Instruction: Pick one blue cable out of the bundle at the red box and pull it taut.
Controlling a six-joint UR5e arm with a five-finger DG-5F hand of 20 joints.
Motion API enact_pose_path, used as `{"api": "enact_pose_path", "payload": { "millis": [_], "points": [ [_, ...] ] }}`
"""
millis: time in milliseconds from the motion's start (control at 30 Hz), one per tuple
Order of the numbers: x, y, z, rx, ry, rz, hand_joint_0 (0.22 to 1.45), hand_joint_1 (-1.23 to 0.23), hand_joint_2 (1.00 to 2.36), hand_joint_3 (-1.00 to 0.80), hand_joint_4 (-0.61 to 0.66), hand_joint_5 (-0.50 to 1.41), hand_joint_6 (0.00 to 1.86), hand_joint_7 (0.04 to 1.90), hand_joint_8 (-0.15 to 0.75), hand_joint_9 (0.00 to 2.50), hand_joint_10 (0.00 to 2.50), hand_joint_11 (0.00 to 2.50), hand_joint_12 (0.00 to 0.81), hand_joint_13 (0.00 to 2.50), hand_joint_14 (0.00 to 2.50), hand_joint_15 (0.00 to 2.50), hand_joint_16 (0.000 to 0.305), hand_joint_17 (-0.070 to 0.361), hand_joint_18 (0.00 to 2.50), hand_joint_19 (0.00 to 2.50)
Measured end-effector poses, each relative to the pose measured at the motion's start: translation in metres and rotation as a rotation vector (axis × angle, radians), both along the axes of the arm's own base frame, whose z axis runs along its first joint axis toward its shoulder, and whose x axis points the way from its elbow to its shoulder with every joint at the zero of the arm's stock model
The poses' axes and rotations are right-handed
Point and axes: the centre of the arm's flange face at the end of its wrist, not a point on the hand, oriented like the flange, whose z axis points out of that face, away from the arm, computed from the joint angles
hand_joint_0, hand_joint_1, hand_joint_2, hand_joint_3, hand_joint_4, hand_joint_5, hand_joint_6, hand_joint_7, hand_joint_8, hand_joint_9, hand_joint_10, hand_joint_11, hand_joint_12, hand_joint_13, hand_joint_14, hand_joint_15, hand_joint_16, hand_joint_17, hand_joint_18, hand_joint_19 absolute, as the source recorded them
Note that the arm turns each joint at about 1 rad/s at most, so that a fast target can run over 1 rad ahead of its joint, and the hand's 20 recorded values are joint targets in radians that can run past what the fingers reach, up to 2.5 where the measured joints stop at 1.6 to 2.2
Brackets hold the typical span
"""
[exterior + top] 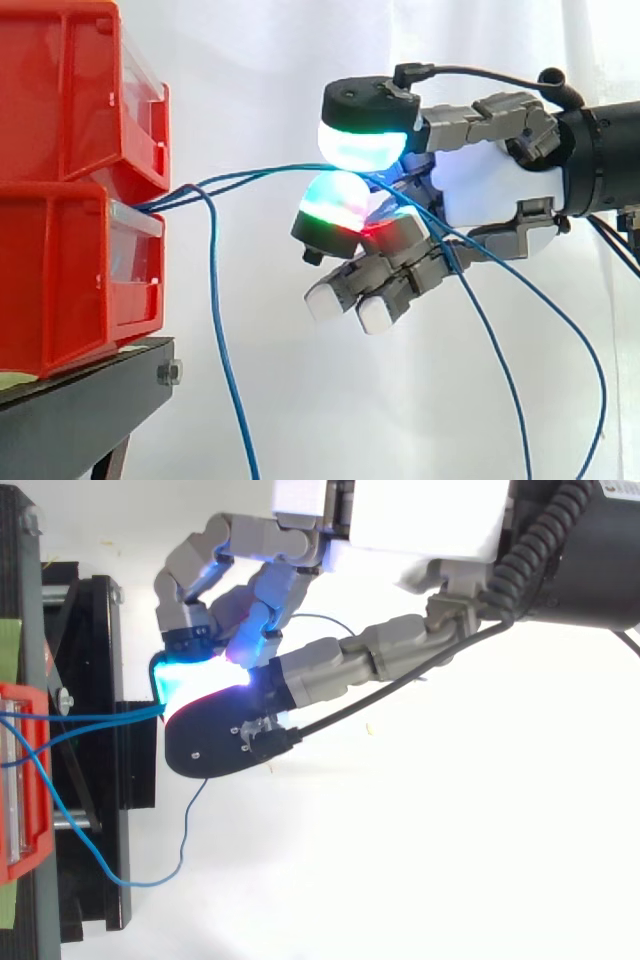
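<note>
Hidden: glow masks the pinch spot, so one strand or two between the pads (360,148) is unclear; loose strands (225,330) run off the lower edge | Hand: hand (480,190) right of the red bins (60,150), two pads pinching the blue cable (260,176), other fingers curled below | Cable: nearly straight from bins to pads | Setting: black stand (80,400), white curtain (250,80) behind
</note>
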Motion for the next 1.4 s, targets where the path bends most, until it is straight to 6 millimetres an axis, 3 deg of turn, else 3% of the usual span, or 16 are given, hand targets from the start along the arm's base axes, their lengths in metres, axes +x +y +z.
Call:
{"api": "enact_pose_path", "payload": {
  "millis": [467,600,933,1133,1200,1233,1333,1400],
  "points": [
    [0.0,0.0001,0.0,-0.001,0.0,0.0,0.75,-0.91,1.01,-0.34,0.05,-0.16,0.93,1.09,0.358,1.07,0.02,1.2,0.36,0.66,0.01,0.37,0.05,0.113,0.66,0.4],
    [0.0001,0.0007,-0.0001,-0.002,0.0,0.001,0.8,-0.92,1.01,-0.38,-0.04,-0.17,0.94,1.14,0.348,1.07,0.02,1.19,0.361,0.65,0.01,0.37,0.049,0.111,0.65,0.4],
    [0.0002,0.0012,-0.0001,-0.002,0.0,0.002,0.84,-0.94,1.0,-0.49,-0.01,-0.17,0.94,1.13,0.343,1.06,0.02,1.19,0.353,0.65,0.01,0.36,0.049,0.109,0.64,0.4],
    [0.0002,0.0012,-0.0001,-0.002,0.0,0.002,0.76,-0.97,1.0,-0.5,0.1,-0.17,0.94,1.02,0.343,1.05,0.02,1.19,0.356,0.65,0.01,0.35,0.049,0.109,0.67,0.37],
    [0.0002,0.0012,-0.0001,-0.002,0.0,0.002,0.65,-0.97,1.0,-0.5,0.12,-0.17,0.93,1.02,0.35,1.03,0.02,1.17,0.362,0.64,0.01,0.36,0.049,0.11,0.66,0.4],
    [0.0001,0.0012,-0.0001,-0.002,0.0,0.002,0.65,-0.97,1.0,-0.5,0.12,-0.17,0.93,1.02,0.349,1.03,0.02,1.17,0.362,0.64,0.01,0.37,0.049,0.11,0.66,0.4],
    [0.0002,0.0012,0.0,-0.002,0.0,0.002,0.55,-0.94,1.0,-0.5,0.14,-0.16,0.92,1.05,0.365,1.06,0.02,1.17,0.372,0.65,0.01,0.38,0.051,0.116,0.66,0.43],
    [0.0002,0.0012,0.0,-0.002,0.0,0.002,0.48,-0.83,1.0,-0.5,0.16,-0.15,0.92,1.04,0.395,1.09,0.01,1.17,0.391,0.66,0.01,0.38,0.056,0.127,0.68,0.43]
  ]
}}
